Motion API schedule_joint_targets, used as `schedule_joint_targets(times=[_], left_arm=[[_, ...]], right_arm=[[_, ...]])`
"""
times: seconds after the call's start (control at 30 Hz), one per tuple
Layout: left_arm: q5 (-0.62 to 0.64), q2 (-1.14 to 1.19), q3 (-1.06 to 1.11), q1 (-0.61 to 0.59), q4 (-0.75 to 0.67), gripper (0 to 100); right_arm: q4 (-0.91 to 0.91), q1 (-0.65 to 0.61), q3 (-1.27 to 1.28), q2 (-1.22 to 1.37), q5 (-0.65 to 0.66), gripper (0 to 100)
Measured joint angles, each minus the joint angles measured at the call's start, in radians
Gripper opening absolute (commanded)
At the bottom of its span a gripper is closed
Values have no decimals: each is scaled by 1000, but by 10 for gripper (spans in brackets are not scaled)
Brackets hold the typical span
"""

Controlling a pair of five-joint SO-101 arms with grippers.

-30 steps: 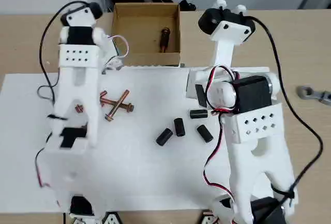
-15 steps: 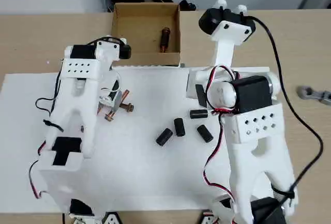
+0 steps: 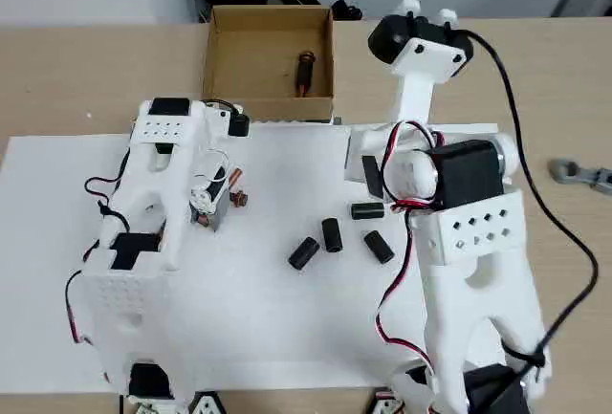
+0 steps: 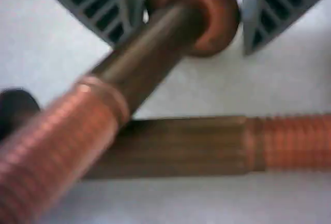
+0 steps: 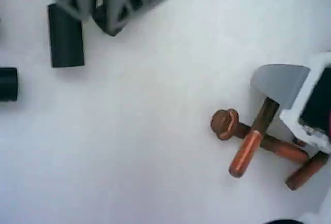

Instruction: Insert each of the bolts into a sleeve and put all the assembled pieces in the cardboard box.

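Observation:
Three copper bolts lie crossed on the white mat; in the right wrist view the bolt pile (image 5: 248, 144) sits beside my left gripper (image 5: 289, 97). From the left wrist, one bolt's head (image 4: 194, 12) lies between the open grey fingers (image 4: 103, 1) of my left gripper (image 4: 190, 43), with a second bolt (image 4: 207, 146) crossing beneath it. In the high view the left gripper (image 3: 215, 194) covers most of the bolts. Several black sleeves (image 3: 331, 234) lie mid-mat. My right gripper (image 3: 371, 173) hangs shut above the mat near one sleeve (image 5: 65, 36). The cardboard box (image 3: 218, 60) holds one assembled piece (image 3: 306, 70).
The white mat (image 3: 268, 337) covers the table in front of both arm bases. A metal wrench (image 3: 579, 173) lies on the wood at the far right. The right arm's cable (image 3: 521, 146) loops over that side.
The left arm has swung forward from near the box and lowered over the bolts, its open fingers now around one bolt's head. The right arm has stayed still.

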Motion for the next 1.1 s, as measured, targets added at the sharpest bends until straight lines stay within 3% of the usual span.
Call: schedule_joint_targets(times=[0.23, 0.43, 0.7, 0.87, 1.0, 1.1], left_arm=[[2, 8, -2, 3, 0, 42], [-81, 8, -2, 3, 2, 6], [-348, -32, -17, 0, 51, 6], [-574, -201, -6, 0, 54, 5], [-798, -347, 94, -5, 54, 5], [-885, -411, 187, -3, 54, 5]], right_arm=[[0, 2, 0, 0, 0, 5], [0, 2, 0, 0, 0, 5], [0, 0, 0, 0, 0, 5], [0, 0, 0, 0, 0, 5], [0, 0, 0, 0, 0, 5], [0, 0, 0, 0, 0, 5]])
